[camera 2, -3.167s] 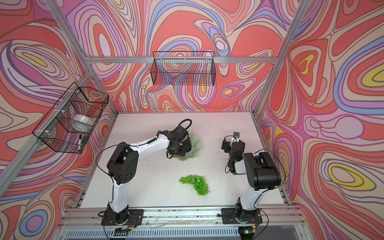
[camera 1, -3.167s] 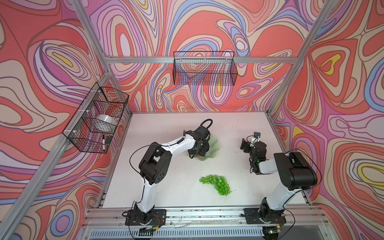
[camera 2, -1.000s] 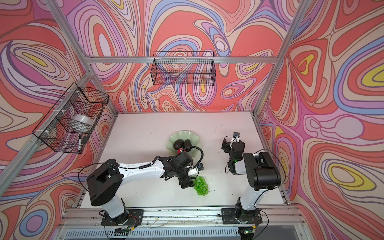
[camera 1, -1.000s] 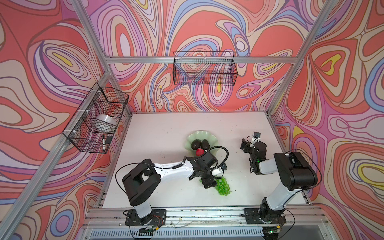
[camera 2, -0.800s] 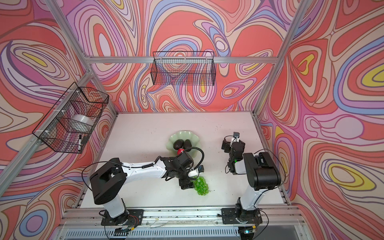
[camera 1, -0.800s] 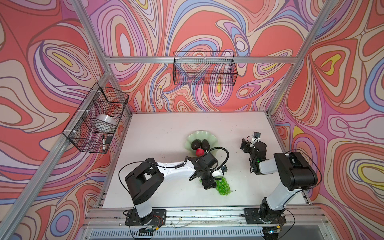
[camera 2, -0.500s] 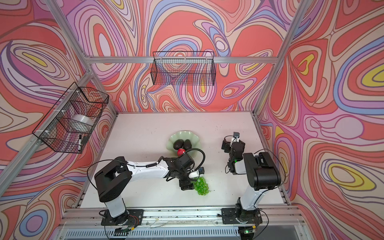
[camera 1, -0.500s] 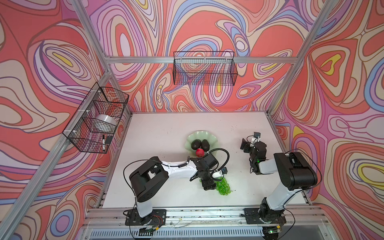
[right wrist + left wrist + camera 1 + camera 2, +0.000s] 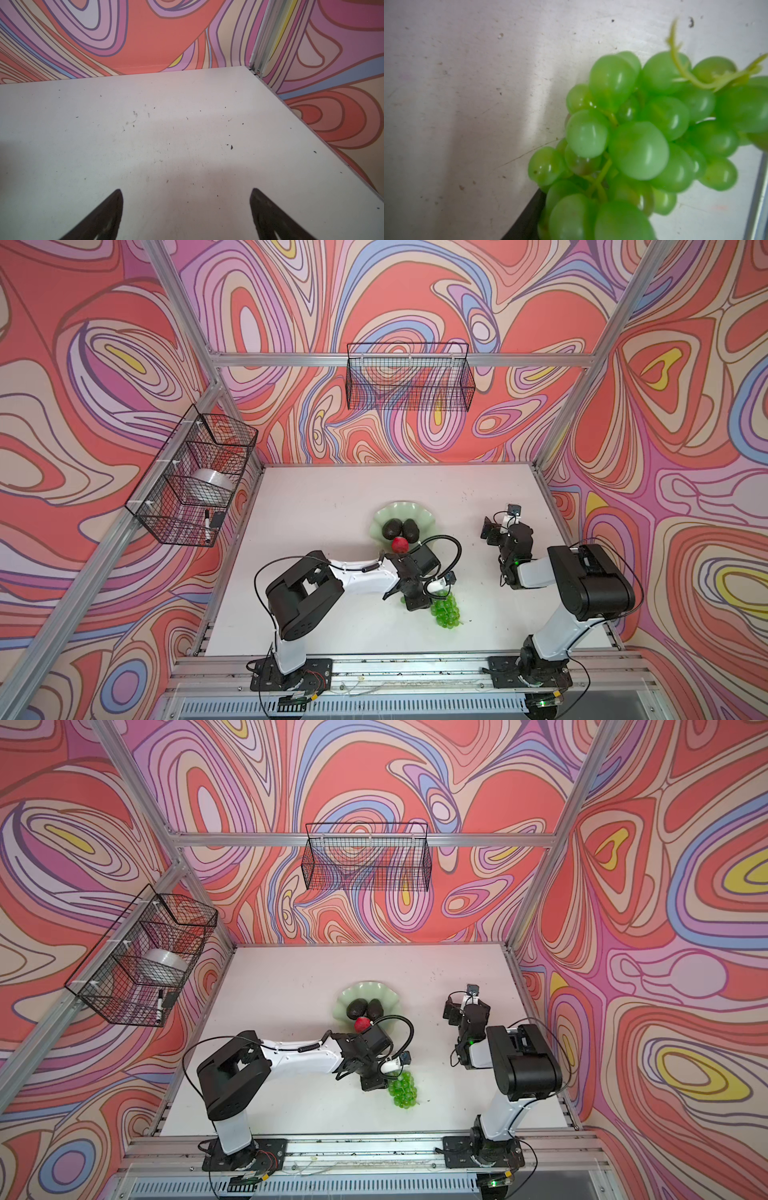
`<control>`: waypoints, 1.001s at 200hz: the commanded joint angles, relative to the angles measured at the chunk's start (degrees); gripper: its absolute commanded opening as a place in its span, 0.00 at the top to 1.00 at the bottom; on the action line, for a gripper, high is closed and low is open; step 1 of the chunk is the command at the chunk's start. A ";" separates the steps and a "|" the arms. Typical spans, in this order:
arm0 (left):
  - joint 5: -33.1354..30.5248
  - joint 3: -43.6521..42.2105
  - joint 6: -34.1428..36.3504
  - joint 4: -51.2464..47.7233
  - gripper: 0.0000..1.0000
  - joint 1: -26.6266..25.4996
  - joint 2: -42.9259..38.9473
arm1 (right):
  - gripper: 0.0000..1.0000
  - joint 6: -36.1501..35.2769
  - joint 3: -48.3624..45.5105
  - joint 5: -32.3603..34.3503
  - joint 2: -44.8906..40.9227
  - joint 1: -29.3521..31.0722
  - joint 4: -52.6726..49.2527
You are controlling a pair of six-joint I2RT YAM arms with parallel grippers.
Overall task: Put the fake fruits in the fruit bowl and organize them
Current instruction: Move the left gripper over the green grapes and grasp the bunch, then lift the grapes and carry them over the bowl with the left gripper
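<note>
The pale green fruit bowl (image 9: pixel 401 506) (image 9: pixel 365 986) sits mid-table and holds two dark avocados (image 9: pixel 392 529) (image 9: pixel 410 530) and a small red fruit (image 9: pixel 400 544) at its near edge. The green grapes (image 9: pixel 446 612) (image 9: pixel 402 1092) lie on the table in front of the bowl. My left gripper (image 9: pixel 417 601) (image 9: pixel 372 1082) is down on their left end, shut on them. In the left wrist view the grapes (image 9: pixel 637 149) fill the right half of the frame against one dark finger (image 9: pixel 527 218). My right gripper (image 9: pixel 492 529) (image 9: pixel 186 197) stands open with nothing in it, right of the bowl.
A black wire basket (image 9: pixel 409 381) hangs on the back wall. Another wire basket (image 9: pixel 195 481) on the left wall holds a tape roll and a marker. An aluminium rail (image 9: pixel 395 664) runs along the table's front edge, just beyond the grapes.
My left gripper has dropped onto the left end of the grapes and its jaws have closed in on them. The right arm has not moved.
</note>
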 commanded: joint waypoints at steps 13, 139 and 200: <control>-0.27 -2.37 -0.30 -2.81 0.61 0.49 -7.77 | 0.02 0.28 0.53 0.14 -0.63 -0.22 0.03; 3.57 -1.70 -1.75 -7.57 0.33 1.85 -15.00 | 0.02 0.31 0.52 0.14 -0.67 -0.22 0.03; 2.24 1.95 -4.04 -2.66 0.24 1.86 -5.78 | 0.02 0.27 0.57 0.10 -0.63 -0.22 0.02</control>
